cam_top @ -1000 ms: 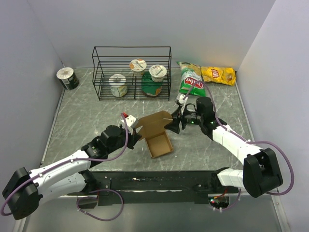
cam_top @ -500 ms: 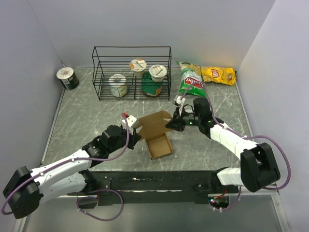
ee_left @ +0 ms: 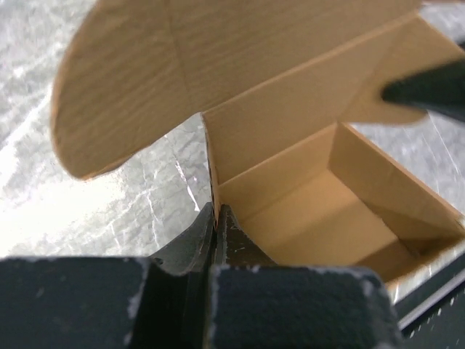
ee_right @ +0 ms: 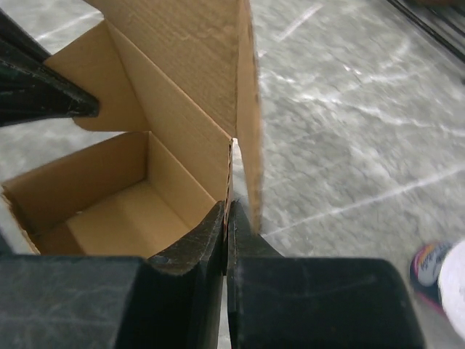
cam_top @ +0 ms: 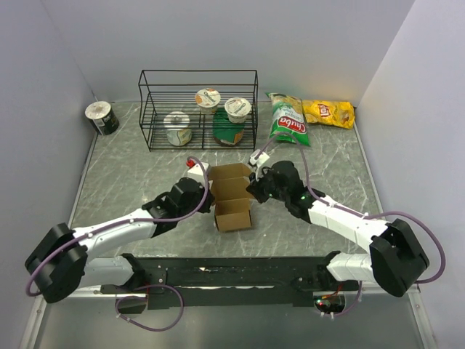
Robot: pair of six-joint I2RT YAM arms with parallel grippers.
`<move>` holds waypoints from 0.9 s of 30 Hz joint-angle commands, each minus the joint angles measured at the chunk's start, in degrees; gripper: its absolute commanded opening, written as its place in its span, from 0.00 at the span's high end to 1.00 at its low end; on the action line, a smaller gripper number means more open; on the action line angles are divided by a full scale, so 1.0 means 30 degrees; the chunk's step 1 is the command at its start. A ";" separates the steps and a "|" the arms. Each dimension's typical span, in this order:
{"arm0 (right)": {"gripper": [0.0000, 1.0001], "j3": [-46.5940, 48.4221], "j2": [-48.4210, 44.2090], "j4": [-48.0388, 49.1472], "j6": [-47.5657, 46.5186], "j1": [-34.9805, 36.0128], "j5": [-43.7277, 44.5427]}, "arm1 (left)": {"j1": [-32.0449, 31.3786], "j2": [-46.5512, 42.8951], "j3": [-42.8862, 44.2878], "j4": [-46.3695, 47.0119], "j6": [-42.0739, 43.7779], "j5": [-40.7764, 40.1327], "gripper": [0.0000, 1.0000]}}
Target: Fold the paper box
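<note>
Three pale walls (cam_top: 218, 36) ring the marbled table (cam_top: 131, 174) holding the paper box (cam_top: 232, 198).

White arms (cam_top: 116, 231); black joints (cam_top: 396, 256); purple cables (cam_top: 440, 256)

Robot lab test cell, plain walls (cam_top: 218, 36) around a marbled table (cam_top: 131, 174), wire rack (cam_top: 197, 109), snack bags (cam_top: 287, 120)

My grey marbled tabletop (cam_top: 127, 171), black wire rack (cam_top: 197, 71) holding three foil-lidded cups (cam_top: 178, 125), green crisp bag (cam_top: 288, 120) beside yellow crisp bag (cam_top: 328, 113), round tub (cam_top: 102, 117) far left
</note>
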 commanded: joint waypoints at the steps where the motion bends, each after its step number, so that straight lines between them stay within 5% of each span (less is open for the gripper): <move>1: 0.92 -0.0155 -0.0508 0.1265 0.2310 0.1741 0.4014 | -0.0335 0.0802 0.1378 0.1039 -0.2143 -0.0120 0.99; 9: 0.95 -0.0769 -0.0801 0.1819 0.3570 0.3792 0.9167 | -0.1154 0.1242 0.2053 0.0627 -0.2848 -0.1848 0.99; 27: 1.00 -0.1620 -0.0774 0.6011 0.3247 0.7572 1.5382 | -0.3585 0.2326 0.2964 0.1416 -0.3461 -0.5539 0.99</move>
